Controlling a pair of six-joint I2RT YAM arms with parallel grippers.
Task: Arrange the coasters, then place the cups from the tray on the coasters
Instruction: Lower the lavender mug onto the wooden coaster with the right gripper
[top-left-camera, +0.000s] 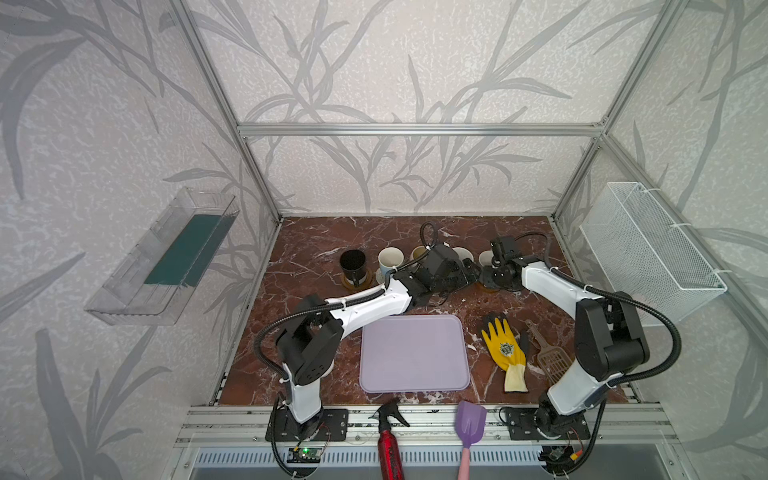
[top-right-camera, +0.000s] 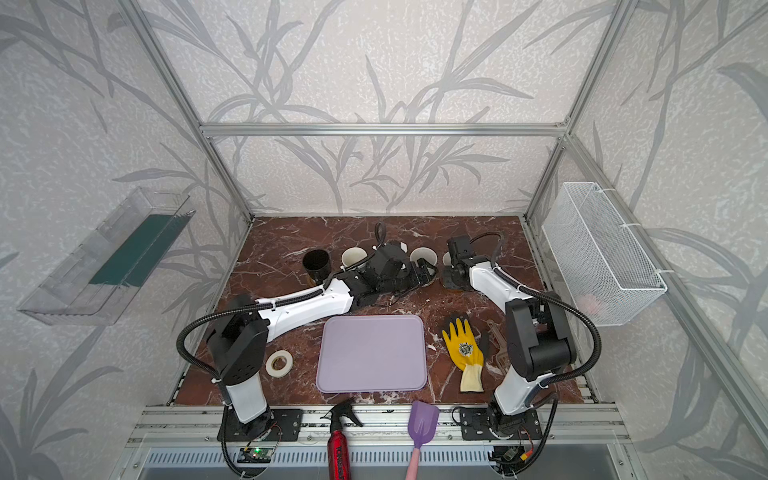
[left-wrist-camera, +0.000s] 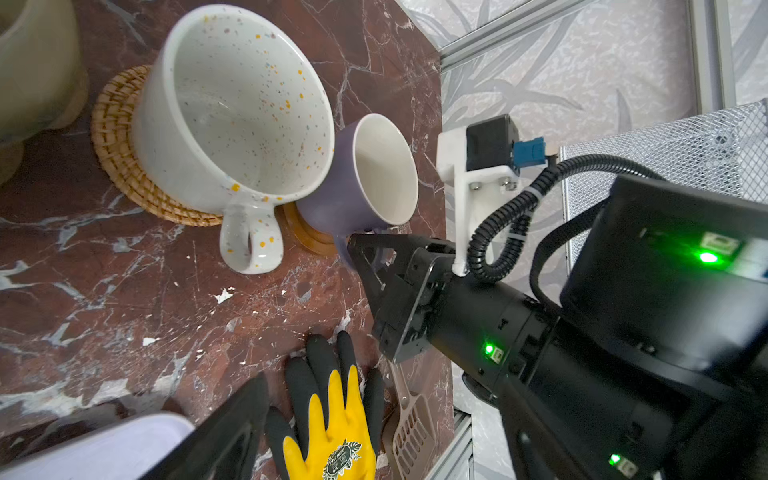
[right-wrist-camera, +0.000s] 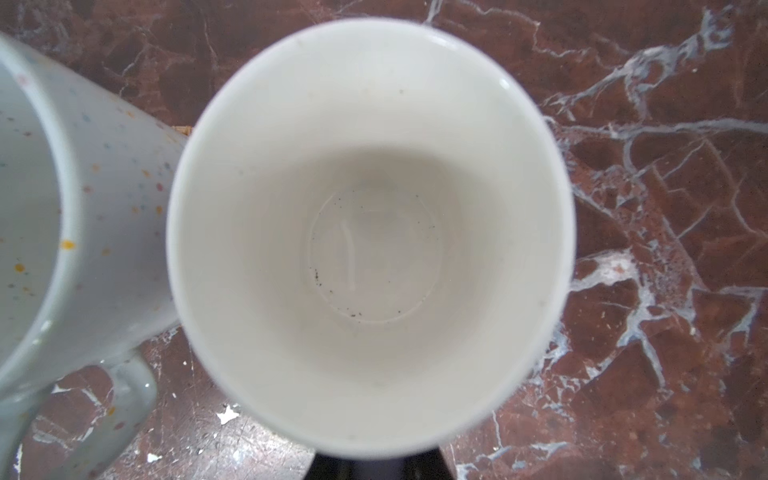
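We note tray (top-left-camera: 415, 353) bare; all five cups (top-left-camera: 352, 262) in row behind tray; right gripper (left-wrist-camera: 358, 249) pinches lavender cup (left-wrist-camera: 328, 195) by handle, cup on amber coaster (left-wrist-camera: 309, 239); left gripper (top-left-camera: 471, 272) spread, empty; remaining, we judge: release

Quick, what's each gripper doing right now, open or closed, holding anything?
Left gripper: open, holding nothing.
Right gripper: shut on the handle of the lavender mug.

soft even light, blurred wrist-view edges
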